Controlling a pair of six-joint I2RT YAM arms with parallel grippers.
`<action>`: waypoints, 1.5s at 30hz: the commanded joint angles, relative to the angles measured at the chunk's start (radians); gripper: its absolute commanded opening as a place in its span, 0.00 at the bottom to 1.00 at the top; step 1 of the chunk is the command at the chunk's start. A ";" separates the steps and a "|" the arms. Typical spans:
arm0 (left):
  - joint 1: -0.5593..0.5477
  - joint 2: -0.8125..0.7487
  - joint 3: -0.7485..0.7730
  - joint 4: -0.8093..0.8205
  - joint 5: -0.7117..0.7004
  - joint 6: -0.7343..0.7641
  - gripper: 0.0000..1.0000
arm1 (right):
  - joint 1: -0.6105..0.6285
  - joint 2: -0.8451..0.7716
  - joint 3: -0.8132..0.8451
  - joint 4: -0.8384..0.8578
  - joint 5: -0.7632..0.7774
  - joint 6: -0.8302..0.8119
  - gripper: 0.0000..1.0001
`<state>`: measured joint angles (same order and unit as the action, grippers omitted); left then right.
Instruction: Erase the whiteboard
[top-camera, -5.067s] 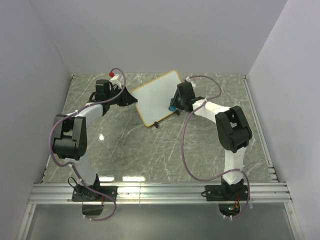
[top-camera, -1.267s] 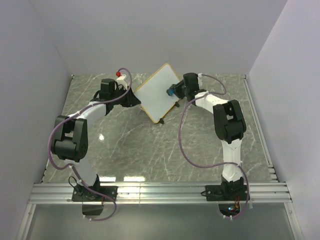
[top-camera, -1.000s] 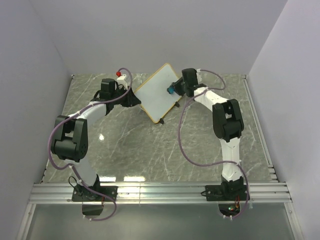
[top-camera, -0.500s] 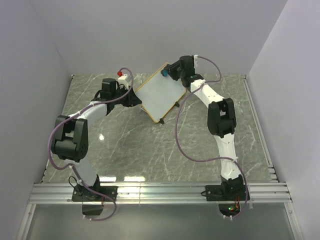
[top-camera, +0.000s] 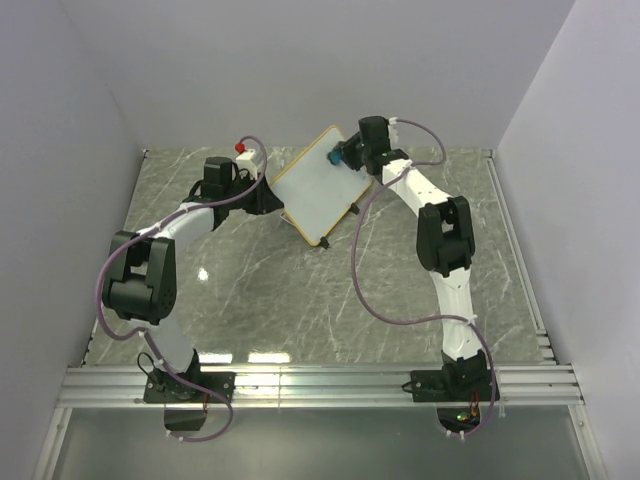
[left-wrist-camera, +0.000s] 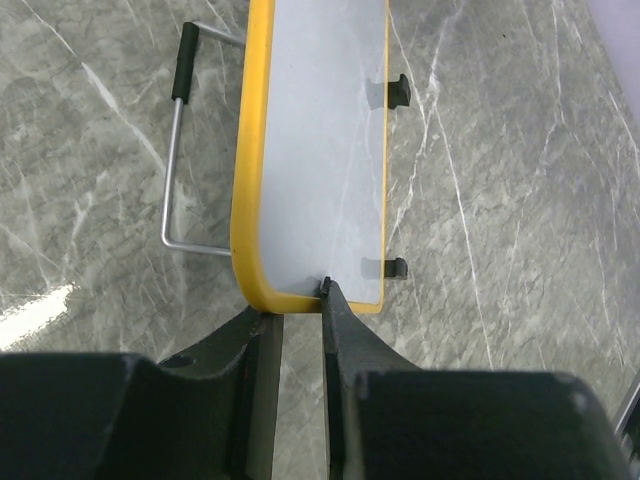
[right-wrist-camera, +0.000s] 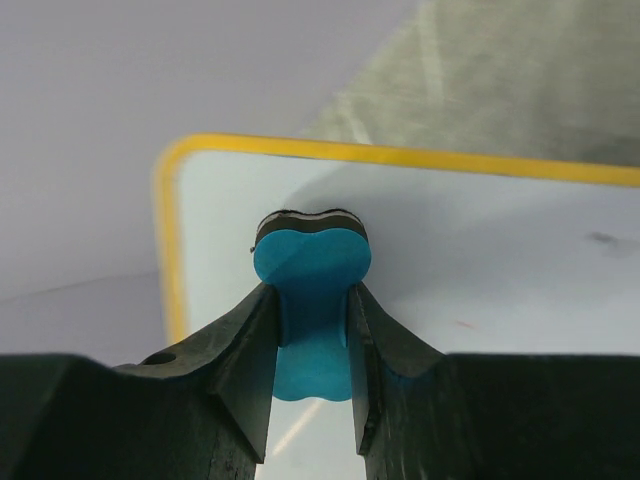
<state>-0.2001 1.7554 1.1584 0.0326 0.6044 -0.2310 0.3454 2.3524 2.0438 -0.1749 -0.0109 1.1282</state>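
Two arms extended far | left gripper clamps edge of yellow-framed white rectangular whiteboard | right gripper holds pinched blue eraser block against it

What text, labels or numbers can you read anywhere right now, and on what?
None can be read in any view.
The whiteboard shows only a faint dark smudge, no letters.
The eraser and the table carry no label.
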 joint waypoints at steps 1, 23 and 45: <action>-0.050 -0.010 -0.031 -0.115 0.020 0.124 0.00 | -0.002 -0.024 -0.050 -0.269 0.089 -0.108 0.00; -0.070 -0.019 -0.014 -0.112 0.057 0.124 0.00 | -0.051 0.007 0.071 -0.176 0.015 -0.102 0.00; -0.088 0.032 0.003 -0.114 0.080 0.124 0.00 | -0.120 -0.025 -0.293 0.023 -0.055 0.047 0.00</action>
<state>-0.2867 1.7927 1.1568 -0.0692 0.6655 -0.1387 0.2085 2.3787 1.7943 -0.1482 -0.0536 1.1732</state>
